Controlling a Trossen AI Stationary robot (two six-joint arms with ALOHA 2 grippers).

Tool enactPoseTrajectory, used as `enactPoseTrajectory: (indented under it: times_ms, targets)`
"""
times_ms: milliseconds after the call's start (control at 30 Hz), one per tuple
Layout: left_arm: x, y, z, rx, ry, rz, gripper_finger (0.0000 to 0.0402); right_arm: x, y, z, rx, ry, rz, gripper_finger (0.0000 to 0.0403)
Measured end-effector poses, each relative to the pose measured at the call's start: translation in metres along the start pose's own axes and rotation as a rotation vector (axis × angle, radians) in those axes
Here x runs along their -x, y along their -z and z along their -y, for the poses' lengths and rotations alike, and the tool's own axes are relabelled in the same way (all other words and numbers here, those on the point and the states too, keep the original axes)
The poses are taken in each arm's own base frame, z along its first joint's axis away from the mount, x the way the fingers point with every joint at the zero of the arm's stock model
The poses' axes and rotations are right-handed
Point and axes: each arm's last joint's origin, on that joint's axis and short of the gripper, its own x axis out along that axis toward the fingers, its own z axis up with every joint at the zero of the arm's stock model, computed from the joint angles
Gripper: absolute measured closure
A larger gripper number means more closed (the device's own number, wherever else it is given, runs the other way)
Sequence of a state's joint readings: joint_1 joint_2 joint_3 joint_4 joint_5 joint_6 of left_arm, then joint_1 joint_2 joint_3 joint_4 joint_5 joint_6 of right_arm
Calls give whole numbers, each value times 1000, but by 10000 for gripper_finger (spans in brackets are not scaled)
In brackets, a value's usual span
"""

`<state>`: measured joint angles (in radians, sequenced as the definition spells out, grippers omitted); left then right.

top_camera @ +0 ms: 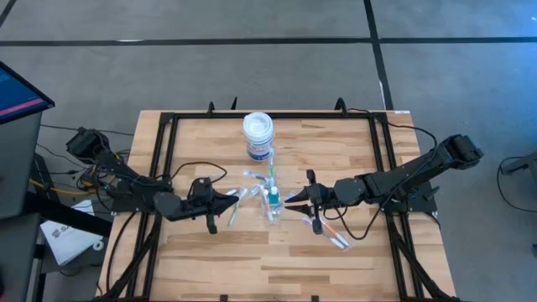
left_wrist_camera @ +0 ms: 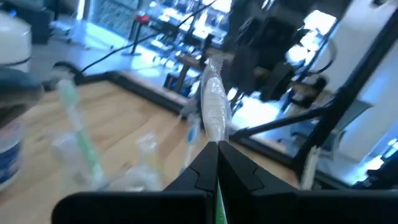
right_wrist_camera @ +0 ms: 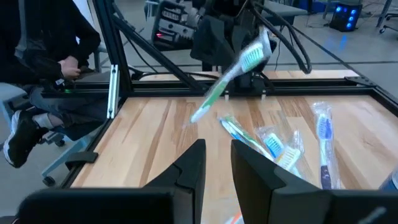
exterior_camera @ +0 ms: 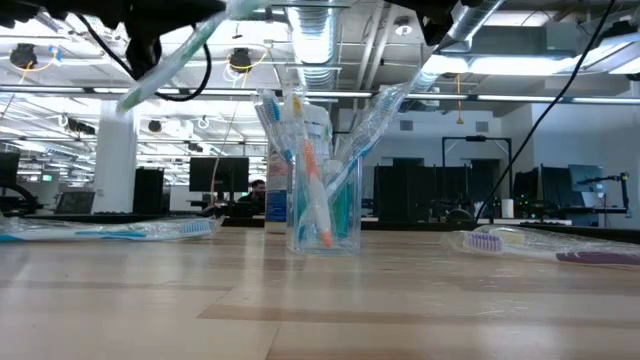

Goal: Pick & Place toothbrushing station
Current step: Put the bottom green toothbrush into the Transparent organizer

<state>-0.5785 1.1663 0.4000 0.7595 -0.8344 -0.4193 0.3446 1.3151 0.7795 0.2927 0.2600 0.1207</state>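
Mid-table, clear cup (exterior_camera: 325, 205) bristles with wrapped toothbrushes (exterior_camera: 312, 190).

Green-and-white toothbrush (right_wrist_camera: 231, 73), clear cup (exterior_camera: 324, 205), white jar (top_camera: 258, 134) with blue label.

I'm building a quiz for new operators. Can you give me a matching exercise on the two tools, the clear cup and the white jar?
Things:
1. left tool
2. right tool
3. clear cup
4. white jar

States:
A. wears a blue label
B. holds several toothbrushes standing up
C. shut on a green toothbrush
D. open, holding nothing

Pairs: 1-C, 2-D, 3-B, 4-A
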Motion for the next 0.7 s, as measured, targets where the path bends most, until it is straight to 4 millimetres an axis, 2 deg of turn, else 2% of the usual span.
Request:
enactPoseTrajectory:
  times_ms: [333,500,700]
  targets:
    - [-10,-1,12,-69,158,123,401,-3,-2,-1,-10,-5,45,335]
    - [-22,-6,29,-125,179,147,401,-11,0,1,3,-1,68,335]
    - [-39,-8,48,-210,184,170,401,-19,1,2,22,-79,102,335]
